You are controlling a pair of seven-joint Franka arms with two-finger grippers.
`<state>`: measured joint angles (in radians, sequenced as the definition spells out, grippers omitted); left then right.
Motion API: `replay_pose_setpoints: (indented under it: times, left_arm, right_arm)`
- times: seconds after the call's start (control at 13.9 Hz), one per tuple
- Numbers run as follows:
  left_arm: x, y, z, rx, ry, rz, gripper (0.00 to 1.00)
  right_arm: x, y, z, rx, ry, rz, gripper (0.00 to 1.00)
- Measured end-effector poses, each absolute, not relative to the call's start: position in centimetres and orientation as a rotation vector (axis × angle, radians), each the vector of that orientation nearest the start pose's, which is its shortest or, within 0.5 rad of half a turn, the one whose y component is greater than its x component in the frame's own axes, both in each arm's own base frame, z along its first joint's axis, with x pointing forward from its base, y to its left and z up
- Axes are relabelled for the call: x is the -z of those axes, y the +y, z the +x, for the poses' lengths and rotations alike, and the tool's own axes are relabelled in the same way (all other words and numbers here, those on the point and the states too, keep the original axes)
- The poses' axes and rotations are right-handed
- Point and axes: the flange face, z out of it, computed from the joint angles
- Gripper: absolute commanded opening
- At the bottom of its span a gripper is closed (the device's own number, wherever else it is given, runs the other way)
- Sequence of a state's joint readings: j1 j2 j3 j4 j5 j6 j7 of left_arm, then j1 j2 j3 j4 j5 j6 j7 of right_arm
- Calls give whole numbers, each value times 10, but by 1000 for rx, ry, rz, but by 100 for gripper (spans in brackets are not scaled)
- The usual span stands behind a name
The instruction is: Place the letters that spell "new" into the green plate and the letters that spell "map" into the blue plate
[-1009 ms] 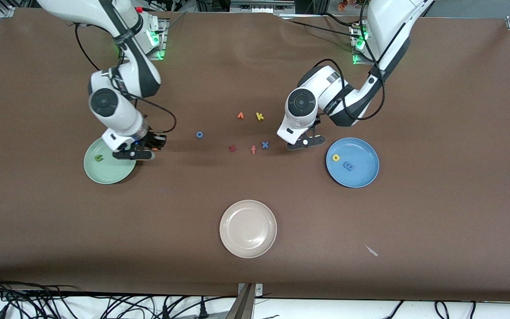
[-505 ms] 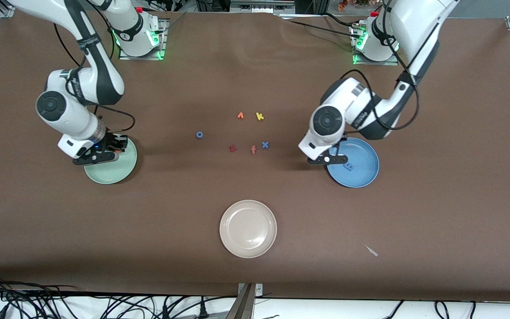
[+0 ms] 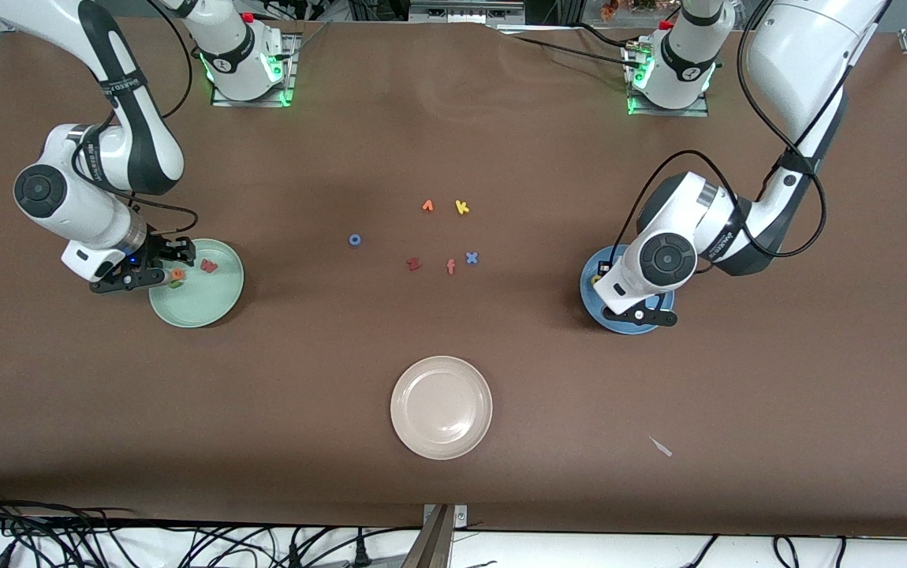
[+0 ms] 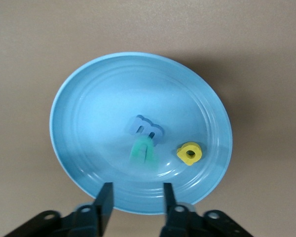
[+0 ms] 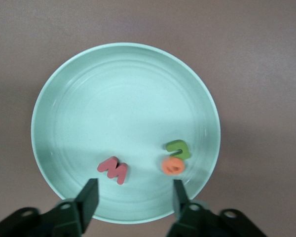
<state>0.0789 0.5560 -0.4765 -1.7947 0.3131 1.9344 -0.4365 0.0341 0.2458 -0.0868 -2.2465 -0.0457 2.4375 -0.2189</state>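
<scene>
**Both grippers let go, looks basically done**

Left gripper hangs released over the blue plate, near the table's left-arm end, holding m, p, a. Right gripper, spread too, over the green plate: w, n, e. Nothing left, I'd say.

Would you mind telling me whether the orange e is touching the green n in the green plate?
Touching: the right wrist view shows the orange e overlapping the green n, no gap.
</scene>
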Motion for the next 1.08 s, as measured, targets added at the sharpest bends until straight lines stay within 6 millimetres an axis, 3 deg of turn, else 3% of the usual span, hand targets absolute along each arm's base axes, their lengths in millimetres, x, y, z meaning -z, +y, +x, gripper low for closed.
replay_pose_setpoints:
  times: [0.07, 0.43, 0.72, 0.86, 1.08]
  left_arm:
    - [-243, -204, 578, -452, 163, -2952, 100]
    - [-253, -218, 579, -422, 190, -2969, 100]
    - [-292, -240, 589, -349, 224, -2998, 100]
    - [-330, -250, 594, -358, 233, -2985, 100]
    - [-399, -258, 602, -345, 226, -2979, 100]
  right_arm:
    - [-252, -28, 536, -95, -324, -3165, 100]
    - [-252, -27, 535, -96, -326, -3165, 100]
    - [-261, -23, 532, -71, -337, -3163, 100]
    - [-296, -15, 539, 36, -358, -3164, 100]
    - [-398, 7, 551, 86, -411, -3157, 100]
